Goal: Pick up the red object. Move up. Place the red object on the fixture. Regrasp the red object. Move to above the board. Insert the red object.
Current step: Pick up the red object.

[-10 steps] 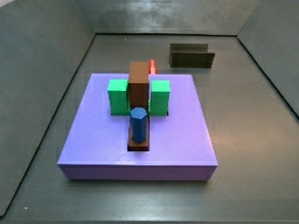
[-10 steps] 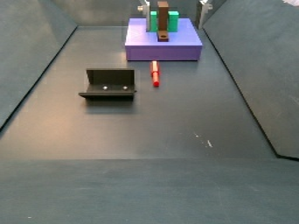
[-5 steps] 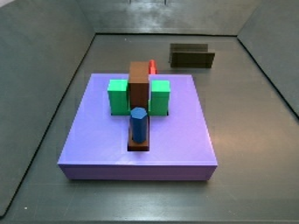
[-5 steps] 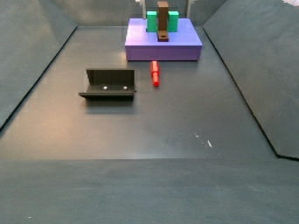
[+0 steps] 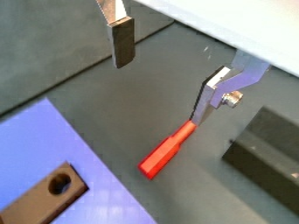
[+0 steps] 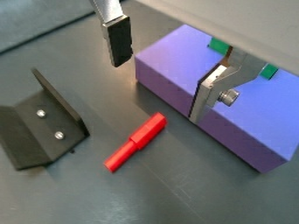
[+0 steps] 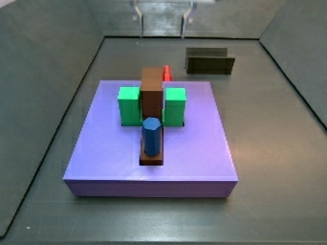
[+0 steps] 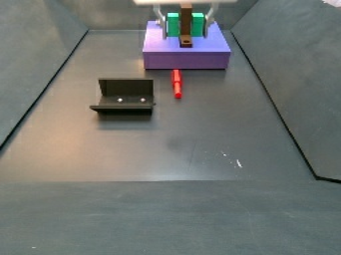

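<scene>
Hand [image 6: 163, 66] hangs above the red peg [image 6: 135, 141], fingers spread, nothing held; peg lies on floor between fixture [image 6: 41, 127] and board [image 6: 222, 96].

The gripper [image 8: 185, 12] was mostly cropped at the frame top in both side views. The purple board hid part of the red object [image 7: 167, 73] in a side view.

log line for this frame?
phase: approach | hand: open, empty, above red object | red object: flat on floor between board and fixture
</scene>
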Motion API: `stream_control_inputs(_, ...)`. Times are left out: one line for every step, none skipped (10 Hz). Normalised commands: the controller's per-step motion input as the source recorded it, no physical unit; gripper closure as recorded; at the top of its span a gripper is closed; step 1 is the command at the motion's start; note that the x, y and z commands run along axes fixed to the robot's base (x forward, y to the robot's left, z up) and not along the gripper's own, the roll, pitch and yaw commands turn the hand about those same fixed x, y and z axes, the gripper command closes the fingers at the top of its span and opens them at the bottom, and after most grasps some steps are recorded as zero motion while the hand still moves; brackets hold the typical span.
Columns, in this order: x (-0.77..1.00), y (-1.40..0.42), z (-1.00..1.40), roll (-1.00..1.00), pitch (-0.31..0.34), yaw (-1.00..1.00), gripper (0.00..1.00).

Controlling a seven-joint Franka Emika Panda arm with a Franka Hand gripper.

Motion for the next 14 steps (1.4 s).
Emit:
stream_control_inputs(0.0, -0.13, -1.0, 0.12, -0.001, 0.14, 0.0)
stream_control_inputs(0.03, -0.39, -1.0, 0.18, 0.0, 0.0, 0.0)
stream_control_inputs(0.01, -0.4, -0.83, 0.14, -0.119, 0.0, 0.0)
stream_control_inputs(0.0, -0.34, -0.47, 0.0, -0.22, 0.0, 0.0)
stream_control_inputs(0.0, -0.14, -0.74, -0.01, -0.224, 0.0, 0.0)
stream_control_inputs(0.13, 0.0, -0.68, -0.08, -0.194, 0.08, 0.0)
stream_control_inputs(0.21, 0.14, -0.48, -0.07, -0.183, 0.12, 0.0)
stream_control_inputs(0.4, 0.0, -0.4, 0.0, -0.143, 0.18, 0.0)
stream_control_inputs(0.42, -0.03, -0.37, 0.04, -0.127, 0.17, 0.0)
stream_control_inputs(0.26, -0.09, -0.32, 0.04, -0.131, 0.1, 0.0)
stream_control_inputs(0.15, -0.01, -0.15, 0.02, -0.061, 0.03, 0.0)
stream_control_inputs(0.0, 0.02, 0.05, 0.0, -0.016, 0.02, 0.0)
stream_control_inputs(-0.19, 0.05, 0.04, 0.0, 0.0, 0.0, 0.0)
stream_control_inputs(-0.11, 0.0, 0.0, 0.01, 0.0, -0.07, 0.0)
